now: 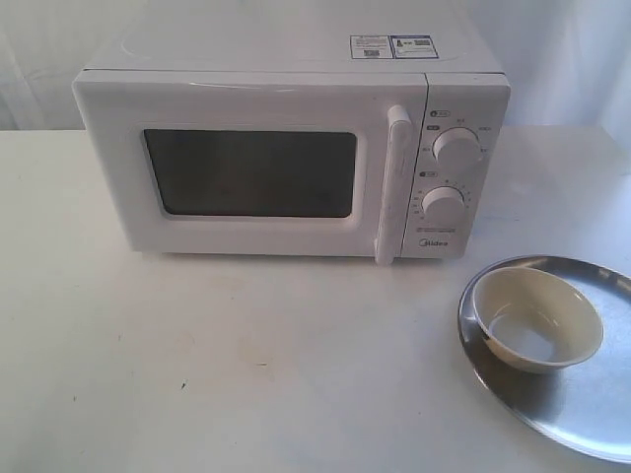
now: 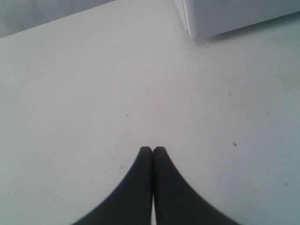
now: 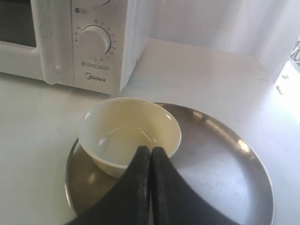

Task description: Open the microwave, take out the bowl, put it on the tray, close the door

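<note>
The white microwave (image 1: pixel 286 148) stands at the back of the table, its door (image 1: pixel 246 177) shut flush, tall bar handle (image 1: pixel 392 182) beside the knob panel. The cream bowl (image 1: pixel 537 317) sits upright on the left part of the silver tray (image 1: pixel 592 414) at the front right. Neither arm shows in the exterior view. My right gripper (image 3: pixel 151 149) is shut and empty, its tips over the bowl's (image 3: pixel 129 133) near rim above the tray (image 3: pixel 220 164). My left gripper (image 2: pixel 152 149) is shut and empty over bare table, a microwave corner (image 2: pixel 225 16) ahead of it.
The white table (image 1: pixel 227 365) stretches in front of the microwave. A white curtain backs the scene. The tray runs past the right edge of the exterior view. The microwave's knob panel with the Midea logo (image 3: pixel 95 77) is close behind the bowl.
</note>
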